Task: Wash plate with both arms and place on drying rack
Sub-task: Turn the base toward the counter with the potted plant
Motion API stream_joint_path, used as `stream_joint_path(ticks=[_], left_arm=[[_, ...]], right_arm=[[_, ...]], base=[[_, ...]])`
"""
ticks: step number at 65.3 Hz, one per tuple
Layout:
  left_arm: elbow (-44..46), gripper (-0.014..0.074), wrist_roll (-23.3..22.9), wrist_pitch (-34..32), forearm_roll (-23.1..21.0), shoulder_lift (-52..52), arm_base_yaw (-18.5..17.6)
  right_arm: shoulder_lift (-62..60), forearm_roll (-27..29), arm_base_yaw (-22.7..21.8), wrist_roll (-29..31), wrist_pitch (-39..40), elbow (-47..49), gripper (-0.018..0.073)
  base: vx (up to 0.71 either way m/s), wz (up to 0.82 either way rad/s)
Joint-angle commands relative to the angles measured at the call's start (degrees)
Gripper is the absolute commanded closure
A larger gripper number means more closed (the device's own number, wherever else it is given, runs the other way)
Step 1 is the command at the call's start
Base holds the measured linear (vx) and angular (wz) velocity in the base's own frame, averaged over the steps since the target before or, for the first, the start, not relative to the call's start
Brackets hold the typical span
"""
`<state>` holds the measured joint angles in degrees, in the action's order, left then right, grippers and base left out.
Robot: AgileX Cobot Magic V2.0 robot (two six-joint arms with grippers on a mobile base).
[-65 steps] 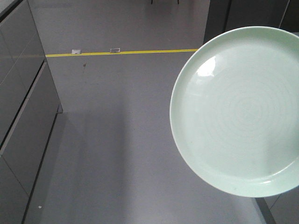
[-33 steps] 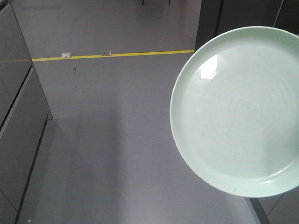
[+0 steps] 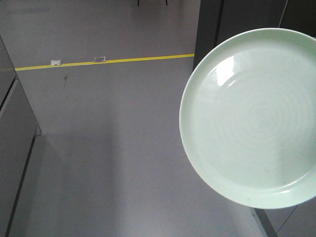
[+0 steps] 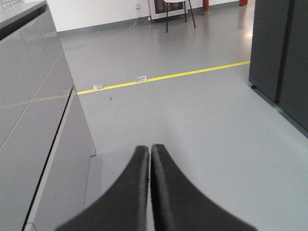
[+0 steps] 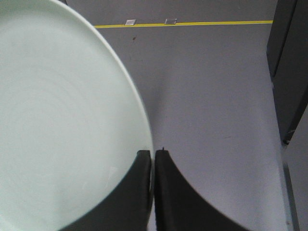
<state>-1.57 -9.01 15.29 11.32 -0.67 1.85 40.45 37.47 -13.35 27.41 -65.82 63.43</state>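
The pale mint-green plate [image 3: 252,118] hangs in the air at the right of the front view, its face toward the camera, above a grey floor. My right gripper [image 5: 153,153] is shut on the plate's [image 5: 57,120] rim, one finger on each side of the edge. Nothing sits between the closed fingers of my left gripper [image 4: 150,148], which points out over the floor. The drying rack is out of view.
Grey cabinet fronts [image 4: 33,110] run along the left. Dark cabinets [image 4: 284,53] stand on the right. A yellow floor line [image 3: 108,61] crosses the far floor, and a chair [image 4: 175,9] stands beyond it.
The floor line and left cabinets have slid leftward in the front view, so the view has turned right. The plate keeps its place in the frame.
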Motion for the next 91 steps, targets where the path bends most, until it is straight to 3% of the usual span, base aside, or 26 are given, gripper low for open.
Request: stream_joint_path(ticks=[1,91], left_arm=[[-1.08,0.0603,-0.27,-4.51,0.09,-0.82,-0.03],[-1.08,0.0603,-0.27,-4.51,0.09,-0.82,-0.03]], right_arm=[[0.34,2.22,-0.02,0.14,3.19,1.37,0.0566],[0.34,2.22,-0.02,0.14,3.19,1.37,0.0566]], base=[[0.09,-0.12],[0.07,-0.17]])
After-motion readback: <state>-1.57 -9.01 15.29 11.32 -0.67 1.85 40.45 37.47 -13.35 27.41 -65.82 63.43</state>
